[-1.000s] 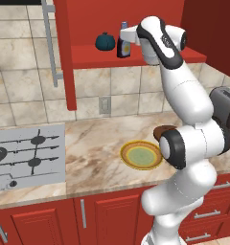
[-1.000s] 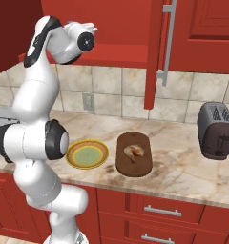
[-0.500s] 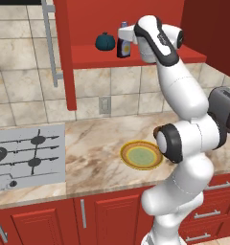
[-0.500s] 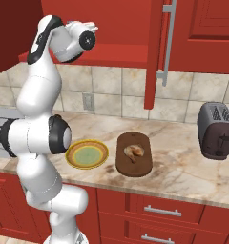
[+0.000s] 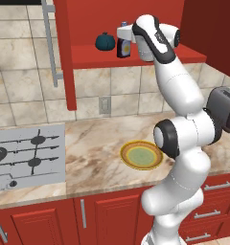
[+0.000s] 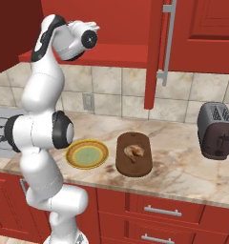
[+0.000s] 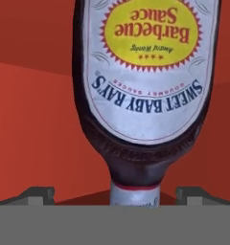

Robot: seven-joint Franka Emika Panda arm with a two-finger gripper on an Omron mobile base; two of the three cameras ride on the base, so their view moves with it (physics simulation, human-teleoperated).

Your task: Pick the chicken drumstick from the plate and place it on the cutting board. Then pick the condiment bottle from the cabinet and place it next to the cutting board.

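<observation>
**Two fingertips spread wide, bottle between them**

One arm is up at the cabinet (image 5: 136,57) shelf, upper middle of the left base frame. I see the gripper (image 7: 115,194) in the hand view: its dark fingertips (image 7: 38,194) sit at the lower left and lower right corners, far apart, jaws fully spread and clamped on nothing. The condiment bottle (image 7: 145,81) stands between them, appearing upside down in that frame, its pale cap at bottom centre and its yellow sunburst label at the top. I cannot tell whether either tip touches the glass.

From the left base frame, the bottle (image 5: 124,44) stands upright on the red shelf, upper centre, right against the white hand. A teal pumpkin-shaped object (image 5: 105,41) sits just to its left on the same shelf.

On the counter in the right base frame: the plate (image 6: 87,154) lies lower left of centre, bare. Just right of it lies the cutting board (image 6: 134,153), with the chicken drumstick (image 6: 134,151) resting on it. A toaster (image 6: 217,130) stands at the right edge. The stove (image 5: 26,155) shows at the left of the left base frame.
</observation>
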